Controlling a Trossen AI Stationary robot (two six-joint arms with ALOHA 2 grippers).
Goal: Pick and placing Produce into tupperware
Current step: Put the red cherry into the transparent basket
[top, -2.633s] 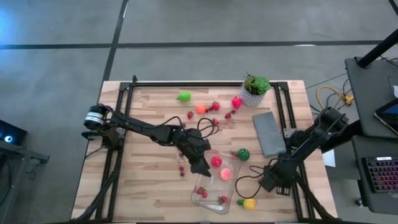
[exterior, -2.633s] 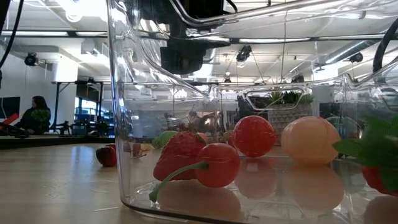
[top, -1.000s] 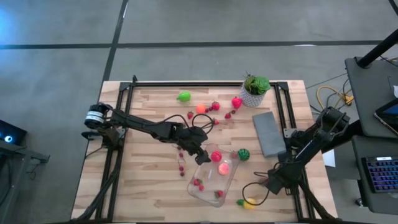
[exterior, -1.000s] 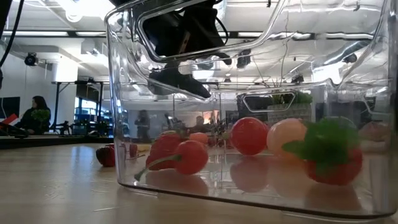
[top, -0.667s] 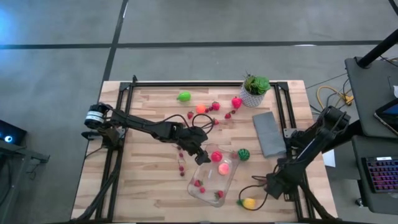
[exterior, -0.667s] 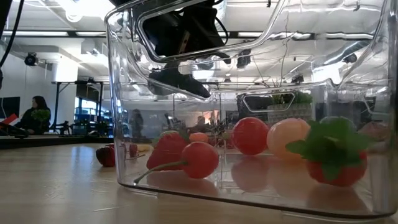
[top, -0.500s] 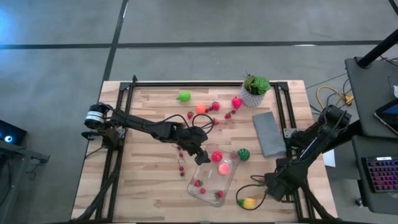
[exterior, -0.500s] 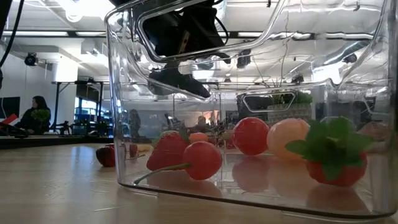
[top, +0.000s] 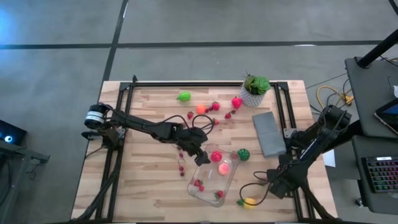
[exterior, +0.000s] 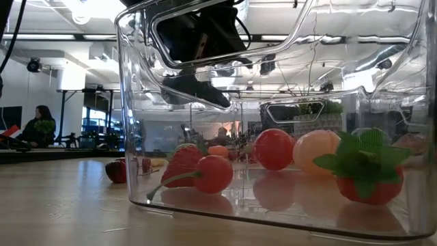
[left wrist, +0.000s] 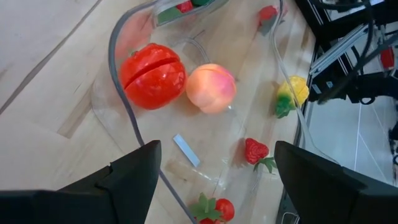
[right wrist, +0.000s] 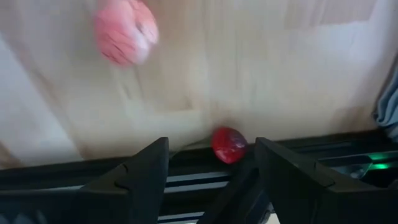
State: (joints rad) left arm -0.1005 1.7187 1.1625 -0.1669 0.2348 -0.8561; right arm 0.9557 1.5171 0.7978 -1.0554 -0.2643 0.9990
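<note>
Hovering over the container's (top: pixel 211 174) far end, left gripper (top: pixel 201 158) spread and empty; tomato (left wrist: pixel 152 76) and peach (left wrist: pixel 211 88) already inside. Right gripper (top: pixel 272 185), spread empty, moves near the yellow fruit (top: pixel 249 202). Next: fetch loose berries (top: pixel 181 167).

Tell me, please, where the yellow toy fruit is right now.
In the high view the yellow fruit lies on the table near its front right edge, just outside the tupperware, with the right gripper close beside it.
</note>
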